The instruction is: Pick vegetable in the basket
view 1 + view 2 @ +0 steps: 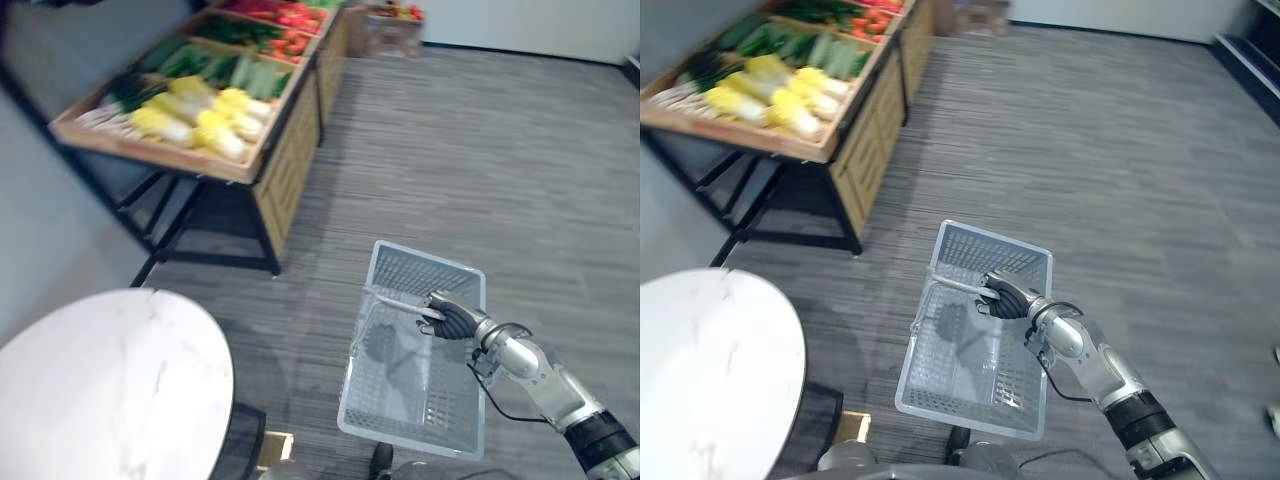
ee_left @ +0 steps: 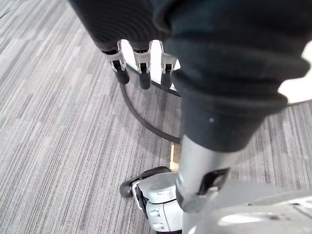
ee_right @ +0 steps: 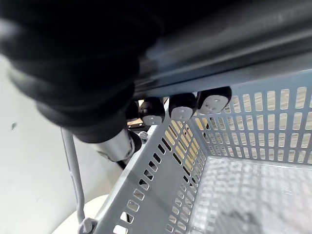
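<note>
The right hand point(image 1: 450, 320) curls its fingers round the handle point(image 1: 393, 298) of the empty basket point(image 1: 410, 428), the left hand point(image 2: 142, 73) hangs open, and the vegetables point(image 1: 200, 112) lie far off on the wooden stand point(image 1: 288, 160), so the basket might swing, bump the stand or slip loose.

Eye views: high, looking down, sharing the basket point(image 1: 420, 272). Wrist views: very close; left faces the floor point(image 2: 58, 122), right the basket.

Vegetables point(image 1: 200, 115) blurred, stand point(image 1: 287, 165) cut off by top edge, white table point(image 1: 100, 390) cut off lower left
</note>
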Tool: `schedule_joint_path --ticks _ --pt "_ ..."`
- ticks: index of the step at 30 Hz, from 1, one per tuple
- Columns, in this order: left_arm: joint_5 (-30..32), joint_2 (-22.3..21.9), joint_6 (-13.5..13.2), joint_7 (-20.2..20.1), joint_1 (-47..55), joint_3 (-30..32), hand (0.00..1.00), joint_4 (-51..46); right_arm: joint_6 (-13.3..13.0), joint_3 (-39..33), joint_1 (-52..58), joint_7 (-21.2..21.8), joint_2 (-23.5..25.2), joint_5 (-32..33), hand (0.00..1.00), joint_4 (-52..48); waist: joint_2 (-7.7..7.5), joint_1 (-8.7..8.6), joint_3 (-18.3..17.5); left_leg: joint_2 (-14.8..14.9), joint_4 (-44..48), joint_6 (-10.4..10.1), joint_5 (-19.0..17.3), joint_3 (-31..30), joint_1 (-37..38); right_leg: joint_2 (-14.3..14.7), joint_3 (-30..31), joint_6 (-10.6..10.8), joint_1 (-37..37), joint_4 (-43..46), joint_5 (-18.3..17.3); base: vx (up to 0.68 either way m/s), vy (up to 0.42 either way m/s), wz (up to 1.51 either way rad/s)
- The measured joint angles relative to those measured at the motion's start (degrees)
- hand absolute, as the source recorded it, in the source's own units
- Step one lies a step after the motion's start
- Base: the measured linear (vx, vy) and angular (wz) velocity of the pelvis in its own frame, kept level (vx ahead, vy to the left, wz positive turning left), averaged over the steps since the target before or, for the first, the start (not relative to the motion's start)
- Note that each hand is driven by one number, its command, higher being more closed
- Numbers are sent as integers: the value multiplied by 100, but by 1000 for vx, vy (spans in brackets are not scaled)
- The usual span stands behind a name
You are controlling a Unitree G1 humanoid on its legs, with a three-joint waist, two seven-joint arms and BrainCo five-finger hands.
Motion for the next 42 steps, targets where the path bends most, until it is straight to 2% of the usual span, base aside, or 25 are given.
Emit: schedule_joint_path --ticks 2,3,4,5,7,9,13,16,19,27,29,30,31,32,33,34,35,36,37,38,40,42 --pt "-171 -84 -7 15 -8 -59 0 -17 9 42 64 60 14 -7 100 -1 88 -60 -20 -149 -553 -15 19 -470 7 49 400 101 -145 -23 109 -31 171 -124" --pt "-172 -110 -38 15 -6 -82 0 -40 53 39 159 97 -9 -15 100 -8 218 -87 -73 -139 -864 -75 218 -602 20 137 581 132 -257 -46 146 -24 208 -105" --pt "-171 -88 -45 12 -30 -126 0 -46 157 23 289 145 73 -103 100 20 243 -109 -74 -127 -962 -18 269 -497 74 92 601 141 -300 -61 152 -3 226 -88" --pt "-170 -89 -52 9 -30 -166 0 -52 184 21 415 174 99 -122 100 -2 235 -142 -82 -159 -978 -12 269 -425 75 -1 466 145 -269 -137 157 39 254 -67" --pt "-170 -10 -107 -40 -67 -231 0 -130 223 -149 726 174 121 -273 100 -15 206 -140 -97 -324 -958 103 188 -206 109 -230 273 427 -161 -469 462 59 257 -39" --pt "-169 2 -110 -44 -131 -338 0 -178 303 -461 1045 152 127 -293 100 -5 249 -163 -110 -445 -965 106 184 -237 111 -336 246 460 -69 -645 611 29 157 3" --pt "-124 18 -142 -92 -125 -431 0 -248 391 -919 1434 -7 138 -341 100 101 323 -196 -154 -505 -1074 109 175 -379 233 -375 145 486 78 -701 633 52 48 14" --pt "-65 19 -169 -126 -98 -501 0 -250 392 -1316 1646 -236 319 -332 100 436 284 -229 -179 -524 -1173 110 175 -372 365 -373 140 487 153 -702 630 32 13 1" --pt "-53 37 -173 -159 -102 -509 0 -286 395 -1397 1786 -381 380 -331 100 562 269 -289 -216 -564 -1171 111 175 -358 436 -404 186 489 190 -667 628 -14 23 -8" --pt "-93 227 -295 -159 -286 -755 0 -707 401 -1444 1972 -474 647 -321 100 895 118 -297 -323 -564 -1138 168 122 -333 505 -417 222 478 190 -575 576 -78 -4 -4" --pt "-107 226 -295 -154 -280 -779 0 -794 404 -1605 1980 -487 761 -321 100 924 147 -298 -320 -486 -906 100 -110 -330 396 -356 218 417 137 -440 523 -111 -40 -8" --pt "-107 219 -292 -147 -252 -776 0 -822 405 -1638 1975 -510 770 -320 100 924 237 -280 -326 -337 -509 80 -380 -329 197 -264 218 389 35 -229 425 -98 -70 -19" --pt "-107 212 -291 -138 -211 -771 0 -835 405 -1639 1961 -521 770 -320 100 925 313 -263 -313 -227 -324 75 -486 -319 133 -205 212 313 -13 -55 353 -46 -91 -30" --pt "-106 203 -291 -108 -85 -764 0 -833 408 -1631 1901 -564 751 -321 100 920 423 -236 -282 1 127 134 -697 -283 70 -137 78 221 -315 1017 -171 51 -62 -23" --pt "-106 216 -289 -74 -6 -761 0 -832 407 -1612 1920 -576 755 -320 100 915 449 -247 -270 50 293 215 -728 -265 75 -139 35 193 -358 1260 -395 93 -82 -11" --pt "-105 217 -282 -17 67 -754 0 -768 424 -1622 1953 -602 769 -319 100 918 438 -248 -274 161 1033 362 -719 -344 -132 -128 -16 152 -371 1459 -755 44 -88 10" --pt "-104 212 -281 0 68 -748 0 -723 520 -1635 1970 -605 822 -321 100 934 429 -243 -262 250 1951 739 -304 -416 -655 -167 -70 129 -350 1482 -814 78 -141 15" --pt "-99 174 -285 12 64 -724 0 -703 550 -1654 1966 -604 824 -321 100 933 385 -196 -220 308 2308 911 153 -457 -908 -212 -82 150 -223 1486 -791 94 -156 11" --pt "-98 159 -287 25 68 -690 0 -702 548 -1704 1968 -603 830 -323 100 919 349 -160 -142 287 2503 804 383 -433 -975 -311 -53 123 -212 1615 -828 187 -134 27" --pt "-93 130 -280 21 70 -604 0 -675 583 -1900 1988 -604 864 -325 100 941 253 -154 -10 190 2701 755 425 -494 -1083 -435 -99 117 -107 1652 -1070 155 -93 39" --pt "-36 67 -282 -5 202 -585 0 -673 662 -2107 1946 -613 852 -326 100 956 317 -113 23 78 2328 605 162 -510 -1105 -504 -152 124 22 1637 -1145 126 -50 32" --pt "131 -12 -281 -51 394 -466 0 -668 663 -2166 1772 -617 817 -326 100 1195 325 -31 27 -116 1220 386 141 -527 -1217 -542 -150 135 57 1534 -1163 123 6 7"
